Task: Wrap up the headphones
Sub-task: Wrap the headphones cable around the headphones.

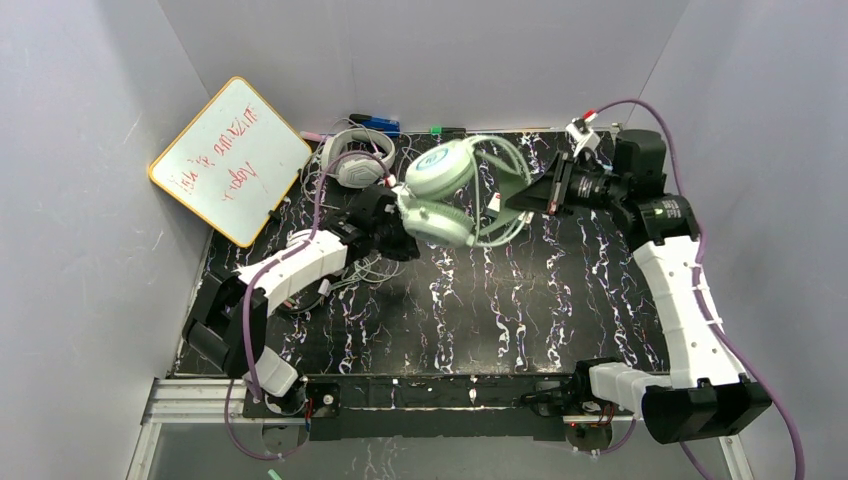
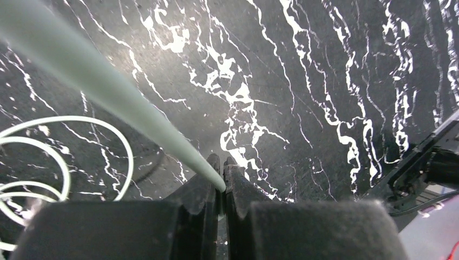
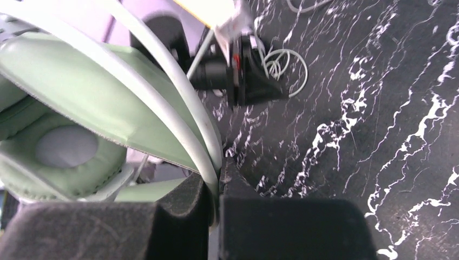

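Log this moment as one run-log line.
left pincer: shut on mint-green headphones | right pincer: shut on headband | headphones held between both arms

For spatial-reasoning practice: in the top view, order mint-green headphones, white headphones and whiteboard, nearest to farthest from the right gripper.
1. Mint-green headphones, gripped by the right gripper, centre back.
2. White headphones, further left, back edge.
3. Whiteboard, far left, by the wall.

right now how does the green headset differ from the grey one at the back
Colour: the green headset is mint; the grey headset is pale grey-white. Grip: the left tool and right tool both clamp the green one; neither touches the grey one. Place: the green one is held between the tools; the grey one lies at the back by the whiteboard. Both are over-ear with a headband.
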You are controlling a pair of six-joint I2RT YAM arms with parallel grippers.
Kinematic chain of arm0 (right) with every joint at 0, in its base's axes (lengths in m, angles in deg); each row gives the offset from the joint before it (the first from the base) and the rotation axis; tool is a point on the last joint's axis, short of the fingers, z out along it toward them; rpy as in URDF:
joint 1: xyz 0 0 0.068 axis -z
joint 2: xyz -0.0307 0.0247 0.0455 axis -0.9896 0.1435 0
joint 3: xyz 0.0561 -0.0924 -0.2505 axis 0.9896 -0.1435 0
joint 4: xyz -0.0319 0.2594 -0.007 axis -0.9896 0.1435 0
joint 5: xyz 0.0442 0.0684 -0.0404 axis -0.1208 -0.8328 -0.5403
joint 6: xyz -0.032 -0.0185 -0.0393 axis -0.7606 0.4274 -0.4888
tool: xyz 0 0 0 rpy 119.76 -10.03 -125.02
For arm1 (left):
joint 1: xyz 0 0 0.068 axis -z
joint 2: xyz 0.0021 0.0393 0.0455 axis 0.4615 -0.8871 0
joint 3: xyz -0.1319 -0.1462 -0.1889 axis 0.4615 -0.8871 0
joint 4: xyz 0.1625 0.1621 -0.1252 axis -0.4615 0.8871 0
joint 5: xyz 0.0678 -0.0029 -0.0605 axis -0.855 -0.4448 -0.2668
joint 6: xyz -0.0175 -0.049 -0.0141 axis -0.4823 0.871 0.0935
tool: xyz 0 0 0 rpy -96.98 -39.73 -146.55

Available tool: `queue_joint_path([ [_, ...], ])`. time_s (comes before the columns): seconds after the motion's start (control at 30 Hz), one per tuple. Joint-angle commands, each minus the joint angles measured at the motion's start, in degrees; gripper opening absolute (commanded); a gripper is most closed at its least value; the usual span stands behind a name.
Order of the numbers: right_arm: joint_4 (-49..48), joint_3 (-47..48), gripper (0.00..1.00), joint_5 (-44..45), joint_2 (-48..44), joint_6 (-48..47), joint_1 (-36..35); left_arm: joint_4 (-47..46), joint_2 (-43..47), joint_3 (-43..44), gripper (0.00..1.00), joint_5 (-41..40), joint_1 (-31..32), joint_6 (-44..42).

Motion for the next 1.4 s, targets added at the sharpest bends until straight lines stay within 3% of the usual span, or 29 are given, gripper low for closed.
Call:
queue_joint_path([
  [0.0,-4.7,-6.7,0.01,-15.8,-2.7,-8.1,-2.5,2.9,-2.2,4.8,0.0,5.5,-5.8,0.9],
  [0.33,-3.6,-12.7,0.01,-8.0,-2.3,-16.9,-12.8,3.8,-4.5,11.5,0.0,14.6,-8.1,-6.2],
  [0.6,1.5,-11.1,0.01,-4.1,-0.8,-25.2,-13.7,-7.7,6.6,2.1,0.04,19.3,-8.1,-8.9],
  [0.7,4.6,-9.6,0.01,-4.4,-0.9,-29.3,-15.1,-9.8,9.9,-0.9,0.03,14.2,-8.1,-10.8],
  [0.83,6.2,-9.1,0.01,2.3,-0.5,-29.9,-20.4,-7.8,10.0,0.7,0.01,8.6,-8.1,-13.4],
  [1.07,-4.2,-9.0,0.01,11.7,-2.0,-17.2,-20.5,-5.7,7.5,2.9,0.0,7.3,-8.1,-10.8],
  [1.2,-11.6,-7.9,0.01,4.4,-3.5,-10.8,-20.4,-6.4,7.6,0.4,0.0,1.6,-8.0,-7.9],
  [1.37,-9.6,-4.4,0.01,-6.5,-3.3,-15.1,-20.5,-0.6,4.8,4.3,0.0,-6.7,-8.2,-7.5],
])
